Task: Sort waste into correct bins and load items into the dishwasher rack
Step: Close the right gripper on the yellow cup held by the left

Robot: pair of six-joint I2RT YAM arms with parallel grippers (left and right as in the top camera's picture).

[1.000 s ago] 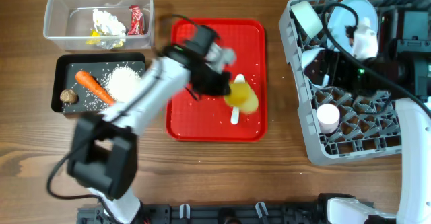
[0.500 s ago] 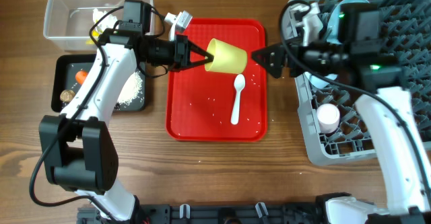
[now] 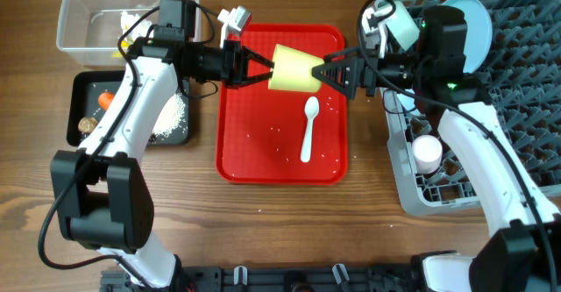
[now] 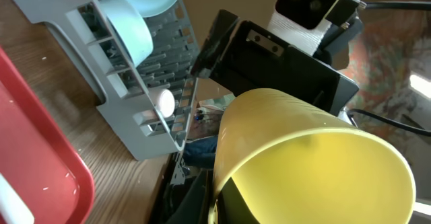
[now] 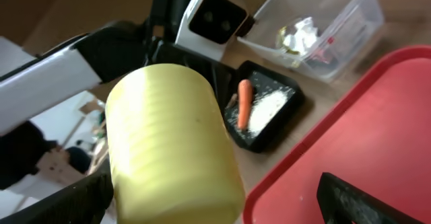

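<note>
The yellow cup hangs on its side above the red tray. My left gripper is shut on its rim, one finger inside the mouth, as the left wrist view shows around the yellow cup and left gripper. My right gripper is open, its fingers either side of the cup's base; in the right wrist view the yellow cup sits at the left of the gap of the right gripper. The white spoon lies on the tray. The dishwasher rack stands at the right.
The rack holds a pink cup, a pale blue plate and a bowl. The clear tub with wrappers sits at the back left. The black tray in front of it holds carrot, rice and a brown lump.
My left gripper lifted the yellow cup off the red tray and swung it toward the back. The right gripper came left from the rack and now straddles the cup's base, jaws wide.
</note>
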